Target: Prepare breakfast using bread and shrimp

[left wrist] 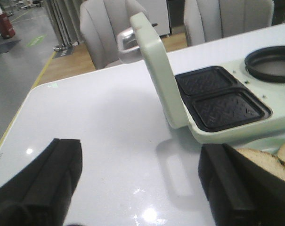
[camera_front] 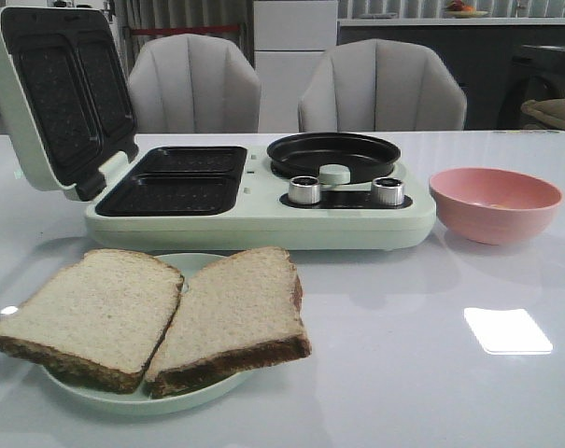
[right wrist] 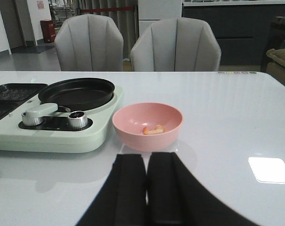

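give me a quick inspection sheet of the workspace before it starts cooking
surface: white glossy table, glare patch on the right
bread: two slices overlapping on a pale green plate, near front left
shrimp: one curled piece in the pink bowl
breakfast maker: lid open, grill plates and round pan bare
clutter: nothing seen
left gripper: open, holding nothing
right gripper: shut, holding nothing
cables: nothing seen
surroundings: two grey chairs behind the table
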Controlling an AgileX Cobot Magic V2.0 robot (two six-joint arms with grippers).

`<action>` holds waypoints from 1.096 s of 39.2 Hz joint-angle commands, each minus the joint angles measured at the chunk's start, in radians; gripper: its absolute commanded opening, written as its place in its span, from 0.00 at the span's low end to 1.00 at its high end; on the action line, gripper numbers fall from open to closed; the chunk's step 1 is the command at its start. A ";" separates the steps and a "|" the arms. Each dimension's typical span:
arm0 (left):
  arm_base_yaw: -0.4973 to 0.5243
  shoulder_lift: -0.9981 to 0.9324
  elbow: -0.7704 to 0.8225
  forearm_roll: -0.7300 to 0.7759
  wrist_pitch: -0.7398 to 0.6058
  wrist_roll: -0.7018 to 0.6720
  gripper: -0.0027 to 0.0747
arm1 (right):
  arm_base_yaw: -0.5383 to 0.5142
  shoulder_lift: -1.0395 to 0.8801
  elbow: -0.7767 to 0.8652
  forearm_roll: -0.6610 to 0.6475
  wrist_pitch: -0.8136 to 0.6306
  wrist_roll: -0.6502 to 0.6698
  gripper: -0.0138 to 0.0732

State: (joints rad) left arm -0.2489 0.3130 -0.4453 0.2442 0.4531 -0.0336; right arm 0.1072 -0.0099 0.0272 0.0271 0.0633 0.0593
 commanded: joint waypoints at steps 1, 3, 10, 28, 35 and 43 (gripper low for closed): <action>-0.070 0.093 -0.064 0.034 -0.053 0.034 0.76 | -0.003 -0.022 -0.018 -0.007 -0.074 -0.003 0.35; -0.110 0.140 -0.076 0.055 -0.046 0.052 0.76 | -0.003 -0.022 -0.018 -0.007 -0.074 -0.003 0.35; -0.212 0.281 -0.095 0.199 -0.003 0.052 0.76 | -0.003 -0.022 -0.018 -0.007 -0.074 -0.003 0.35; -0.484 0.527 -0.076 0.681 0.076 -0.002 0.76 | -0.003 -0.022 -0.018 -0.007 -0.074 -0.003 0.35; -0.596 0.663 -0.076 0.762 0.095 -0.016 0.76 | -0.003 -0.022 -0.018 -0.007 -0.074 -0.003 0.35; -0.634 0.817 -0.076 0.785 0.074 -0.029 0.76 | -0.003 -0.022 -0.018 -0.007 -0.074 -0.003 0.35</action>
State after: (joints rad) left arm -0.8724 1.0896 -0.4967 0.9959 0.5442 -0.0405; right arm 0.1072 -0.0099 0.0272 0.0271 0.0633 0.0614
